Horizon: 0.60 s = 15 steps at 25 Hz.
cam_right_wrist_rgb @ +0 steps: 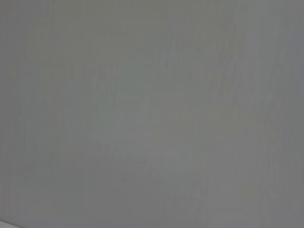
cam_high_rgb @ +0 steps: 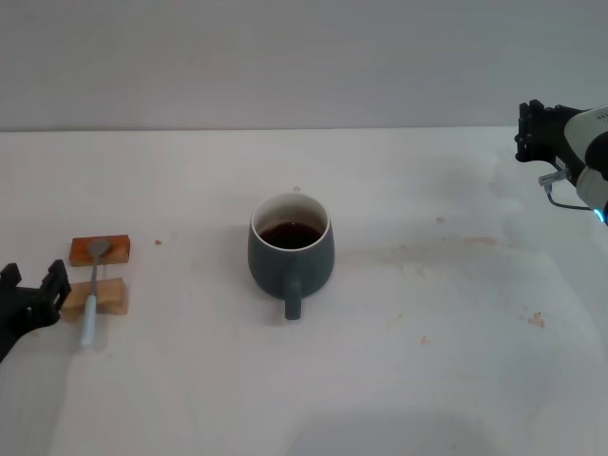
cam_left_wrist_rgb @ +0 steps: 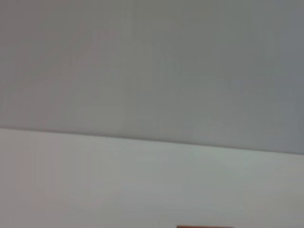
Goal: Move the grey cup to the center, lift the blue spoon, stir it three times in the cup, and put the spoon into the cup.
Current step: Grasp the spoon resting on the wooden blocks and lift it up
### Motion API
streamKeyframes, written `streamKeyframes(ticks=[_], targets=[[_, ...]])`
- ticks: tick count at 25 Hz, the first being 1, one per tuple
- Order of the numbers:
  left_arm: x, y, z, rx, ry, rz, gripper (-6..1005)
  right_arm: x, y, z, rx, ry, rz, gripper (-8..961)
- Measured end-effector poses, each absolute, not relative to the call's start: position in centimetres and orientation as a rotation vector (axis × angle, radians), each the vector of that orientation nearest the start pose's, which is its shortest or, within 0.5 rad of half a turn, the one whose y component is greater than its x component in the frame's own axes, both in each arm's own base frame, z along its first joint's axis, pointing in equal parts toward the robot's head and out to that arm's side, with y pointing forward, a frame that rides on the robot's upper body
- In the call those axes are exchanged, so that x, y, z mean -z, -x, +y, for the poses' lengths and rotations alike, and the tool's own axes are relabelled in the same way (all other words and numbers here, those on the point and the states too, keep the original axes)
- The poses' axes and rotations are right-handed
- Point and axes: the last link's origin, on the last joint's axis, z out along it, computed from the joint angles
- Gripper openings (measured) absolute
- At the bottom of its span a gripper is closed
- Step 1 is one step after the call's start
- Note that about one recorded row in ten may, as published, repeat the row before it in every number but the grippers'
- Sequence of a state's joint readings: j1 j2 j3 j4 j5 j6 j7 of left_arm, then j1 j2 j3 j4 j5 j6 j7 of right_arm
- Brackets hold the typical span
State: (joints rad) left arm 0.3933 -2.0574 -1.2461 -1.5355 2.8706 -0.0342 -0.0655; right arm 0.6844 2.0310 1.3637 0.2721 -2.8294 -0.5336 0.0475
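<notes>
On the white table (cam_high_rgb: pixel 456 380), seen from the head camera:
Grey cup (cam_high_rgb: pixel 291 256): upright near the middle of the table, its thick handle toward the robot, dark brown liquid inside the cream-white interior.
Blue spoon (cam_high_rgb: pixel 93 290): at the robot's left, well apart from the cup, lying across two small wooden blocks; the metal bowl rests on the far block (cam_high_rgb: pixel 100 250), the shaft crosses the near block (cam_high_rgb: pixel 97 297), and the pale blue handle end juts out past it above the table.
Left gripper (cam_high_rgb: pixel 33 294): low at the left edge of the head view, just beside the near block and close to the spoon's handle; its dark fingers stand apart and hold nothing.
Right gripper (cam_high_rgb: pixel 534 128): raised at the far right edge, well apart from the cup; whether its jaws are parted or closed I cannot tell, and nothing is seen in them.
Left wrist camera: table surface and wall, with a brown sliver at one edge.
Right wrist camera: only a plain grey surface.
</notes>
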Motion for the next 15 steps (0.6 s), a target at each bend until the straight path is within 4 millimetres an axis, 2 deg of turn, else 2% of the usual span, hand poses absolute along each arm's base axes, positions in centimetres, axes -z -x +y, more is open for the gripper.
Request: streamKeyframes(ticks=[8, 15], targets=[[-0.7, 29.8, 22.3, 0.376, 1.609, -1.084, 530, 1.7, -28.3, 43.7, -0.327, 1.821, 0.511, 68], [0.8, 29.0, 21.1, 0.403, 1.631, -1.108, 529, 1.7, -28.3, 43.7, -0.328, 1.821, 0.510, 68]])
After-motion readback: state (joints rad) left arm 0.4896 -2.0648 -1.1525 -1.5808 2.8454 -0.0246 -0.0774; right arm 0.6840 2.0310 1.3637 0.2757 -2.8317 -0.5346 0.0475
